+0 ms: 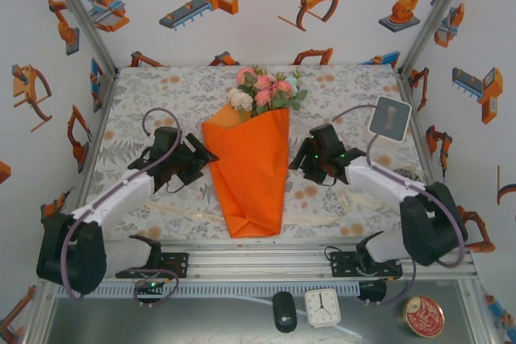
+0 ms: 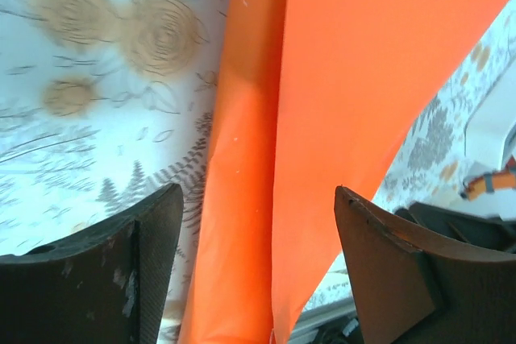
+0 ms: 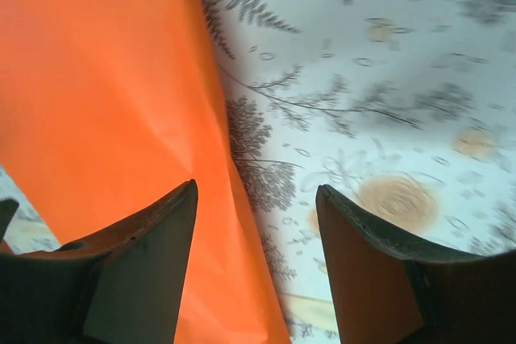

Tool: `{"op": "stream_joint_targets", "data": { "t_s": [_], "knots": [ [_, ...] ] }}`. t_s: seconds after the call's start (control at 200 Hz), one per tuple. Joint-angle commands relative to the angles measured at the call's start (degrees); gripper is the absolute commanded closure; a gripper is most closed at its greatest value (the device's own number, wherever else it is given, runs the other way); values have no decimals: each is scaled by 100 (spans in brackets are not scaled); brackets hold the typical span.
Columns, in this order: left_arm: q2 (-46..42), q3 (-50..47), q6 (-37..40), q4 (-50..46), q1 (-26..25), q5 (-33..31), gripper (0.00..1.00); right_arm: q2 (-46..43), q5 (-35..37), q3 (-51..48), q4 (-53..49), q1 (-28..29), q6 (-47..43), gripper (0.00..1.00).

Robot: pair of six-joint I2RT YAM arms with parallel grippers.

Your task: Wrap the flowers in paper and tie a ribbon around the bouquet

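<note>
The bouquet lies in the middle of the table with its narrow end toward me. Pink and white flowers point(image 1: 264, 90) stick out of the far end of the folded orange paper point(image 1: 251, 171). My left gripper point(image 1: 206, 160) is open at the paper's left edge. In the left wrist view the orange paper point(image 2: 322, 102) runs between the spread fingers of the left gripper point(image 2: 256, 191). At the paper's right edge my right gripper point(image 1: 298, 160) is also open, with the paper's edge point(image 3: 105, 94) just inside one finger of the right gripper point(image 3: 256, 187). A cream ribbon point(image 3: 316, 312) lies flat on the cloth and passes under the paper.
The table has a grey-and-orange floral cloth point(image 1: 161, 94) and printed walls on three sides. A white-rimmed grey tray lies flat at the back right. On the shelf in front of the metal rail point(image 1: 258, 259) lie a mouse point(image 1: 284, 310), a clock point(image 1: 322, 306) and a round tin point(image 1: 423, 316).
</note>
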Motion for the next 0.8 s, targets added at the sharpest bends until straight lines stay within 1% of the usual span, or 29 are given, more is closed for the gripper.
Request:
{"op": "stream_joint_targets", "data": {
  "t_s": [0.0,0.075,0.13,0.175,0.26,0.355,0.446,0.501,0.521,0.541,0.651,0.726,0.746,0.796],
  "knots": [
    [-529,288,83,-2070,287,-1050,30,-666,869,-203,-1696,-390,605,42],
    [-796,248,-144,-2896,624,-1384,30,-1112,1455,-347,-2586,-609,866,36],
    [-965,84,-208,-3228,872,-1495,33,-1340,1744,-508,-2896,-771,832,31],
    [-1070,-109,-212,-3316,1083,-1542,34,-1437,1760,-653,-2991,-979,739,30],
    [-1243,-454,-146,-3244,1488,-1438,36,-1454,1725,-807,-2993,-1209,415,30],
    [-1267,-688,-102,-3047,1691,-1478,35,-1239,1800,-887,-2803,-1265,160,29],
    [-1080,-725,-30,-2830,1743,-1471,27,-967,1475,-979,-2204,-1280,-273,31],
    [-883,-695,-6,-2745,1754,-1432,22,-799,1214,-1001,-1862,-1274,-442,34],
    [-803,-680,-5,-2717,1753,-1427,21,-742,1134,-1006,-1778,-1274,-471,36],
    [-720,-675,2,-2688,1754,-1430,20,-700,1072,-1002,-1708,-1276,-487,41],
    [-284,-686,-26,-2462,1777,-1516,16,-662,973,-1022,-1435,-1275,-447,77],
    [8,-698,1,-2260,1788,-1537,15,-802,936,-1011,-1299,-1280,-441,96],
    [95,-694,5,-2210,1791,-1542,16,-838,936,-1000,-1281,-1273,-439,100],
    [305,-684,-1,-2113,1806,-1498,20,-900,936,-967,-1253,-1280,-430,100]
  ]
}}
